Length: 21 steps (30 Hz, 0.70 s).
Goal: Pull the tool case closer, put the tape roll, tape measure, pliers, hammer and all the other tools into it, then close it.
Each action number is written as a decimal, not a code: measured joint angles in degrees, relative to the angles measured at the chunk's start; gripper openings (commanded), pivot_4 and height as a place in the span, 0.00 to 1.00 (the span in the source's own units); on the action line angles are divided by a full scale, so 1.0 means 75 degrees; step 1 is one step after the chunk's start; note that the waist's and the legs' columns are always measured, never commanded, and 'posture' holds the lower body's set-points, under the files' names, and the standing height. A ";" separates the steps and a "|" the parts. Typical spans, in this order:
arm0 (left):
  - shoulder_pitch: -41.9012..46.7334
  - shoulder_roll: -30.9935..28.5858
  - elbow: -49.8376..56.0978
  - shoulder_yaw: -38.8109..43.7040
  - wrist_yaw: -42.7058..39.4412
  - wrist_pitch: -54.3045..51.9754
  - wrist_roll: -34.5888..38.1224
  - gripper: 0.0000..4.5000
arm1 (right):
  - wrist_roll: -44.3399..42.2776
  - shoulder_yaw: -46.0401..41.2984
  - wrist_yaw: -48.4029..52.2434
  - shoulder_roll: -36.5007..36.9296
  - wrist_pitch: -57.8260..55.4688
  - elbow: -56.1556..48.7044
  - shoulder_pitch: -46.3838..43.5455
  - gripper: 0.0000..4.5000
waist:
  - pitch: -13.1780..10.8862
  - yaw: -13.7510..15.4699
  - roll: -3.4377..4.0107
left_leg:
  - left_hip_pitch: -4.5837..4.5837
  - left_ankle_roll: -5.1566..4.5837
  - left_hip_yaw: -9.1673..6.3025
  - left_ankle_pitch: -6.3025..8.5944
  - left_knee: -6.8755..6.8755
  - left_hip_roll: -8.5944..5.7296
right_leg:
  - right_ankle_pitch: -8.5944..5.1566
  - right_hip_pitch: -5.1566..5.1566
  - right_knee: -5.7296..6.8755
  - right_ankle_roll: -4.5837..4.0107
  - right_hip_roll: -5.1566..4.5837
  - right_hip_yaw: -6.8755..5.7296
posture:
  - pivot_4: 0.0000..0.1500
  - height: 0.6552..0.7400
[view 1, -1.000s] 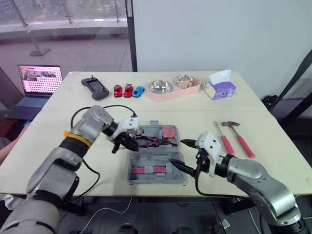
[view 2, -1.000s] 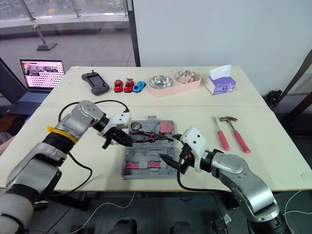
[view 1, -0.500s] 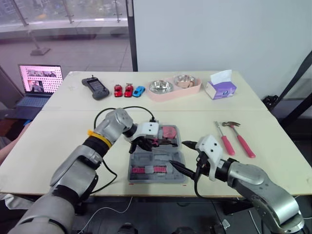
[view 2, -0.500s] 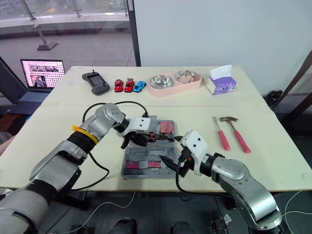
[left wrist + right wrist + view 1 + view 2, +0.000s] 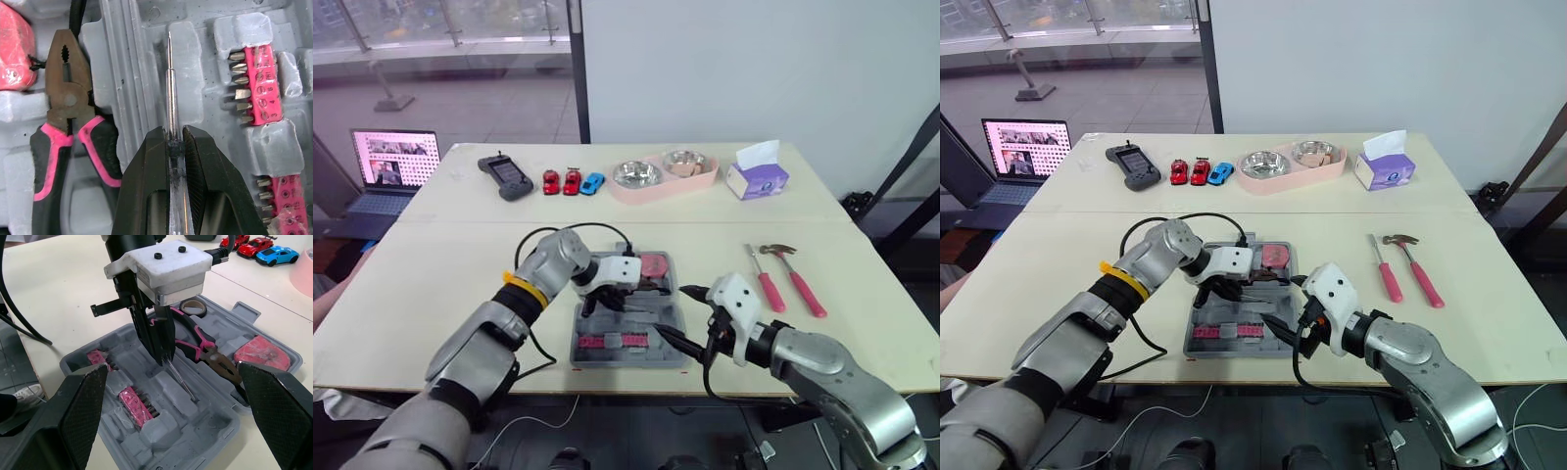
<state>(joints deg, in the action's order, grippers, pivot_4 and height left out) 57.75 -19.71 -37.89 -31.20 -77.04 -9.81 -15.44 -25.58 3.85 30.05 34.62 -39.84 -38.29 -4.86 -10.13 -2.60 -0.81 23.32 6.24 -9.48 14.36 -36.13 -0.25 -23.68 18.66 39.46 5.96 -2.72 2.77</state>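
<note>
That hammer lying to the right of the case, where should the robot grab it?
The hammer lies flat on the table, head away from the robot, with a pink-handled screwdriver close alongside. So probably grip its pink handle about midway, coming straight down and closing across it; a sideways approach looks crowded.

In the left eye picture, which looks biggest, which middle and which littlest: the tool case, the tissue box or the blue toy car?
1. tool case, clearly biggest, though it is also nearest the camera
2. tissue box
3. blue toy car
</note>
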 measured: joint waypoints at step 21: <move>-0.0111 0.0029 0.0370 -0.0018 0.0226 -0.0506 -0.0212 0.01 | -0.0057 0.0000 -0.0020 -0.0001 -0.0117 0.0000 -0.0018 1.00 | 0.0000 0.0002 0.0000 | 0.0000 0.0000 0.0000 0.0000 -0.0003 0.0000 | 0.0000 -0.0001 0.0003 0.0000 0.0000 0.0000 | 1.00 1.00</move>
<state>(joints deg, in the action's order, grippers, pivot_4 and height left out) 56.92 -19.49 -35.11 -31.34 -75.35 -13.61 -17.03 -26.01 3.85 29.89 34.61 -40.72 -38.29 -5.00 -10.13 -2.59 -0.81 23.32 6.24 -9.48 14.36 -36.16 -0.25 -23.68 18.65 39.48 5.96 -2.72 2.77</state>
